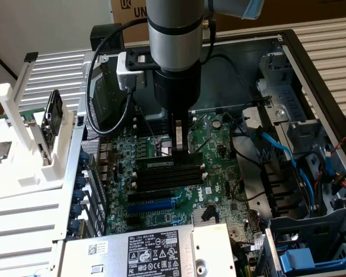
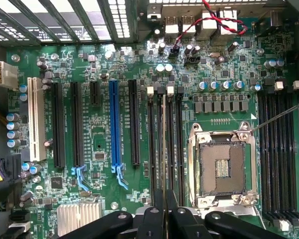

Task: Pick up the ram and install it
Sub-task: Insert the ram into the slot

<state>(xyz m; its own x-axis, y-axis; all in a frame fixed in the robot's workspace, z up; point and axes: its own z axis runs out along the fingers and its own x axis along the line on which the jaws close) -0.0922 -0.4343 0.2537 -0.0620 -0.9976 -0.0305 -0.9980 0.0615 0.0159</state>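
Wrist view has the claw clamped on the ram, held edge-on between its fingers and lined up along the black memory slots directly beneath. Pick-up looks done; I cannot tell whether the stick is fully seated.

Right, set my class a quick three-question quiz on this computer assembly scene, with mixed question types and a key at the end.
1. True or false: the processor socket already holds a chip.
2. What do the fingers grip? A) a red cable B) the ram C) a screwdriver
3. Fill in: the one brightly coloured card slot is ____.
Key: 1 false, it is empty; 2 B; 3 blue.
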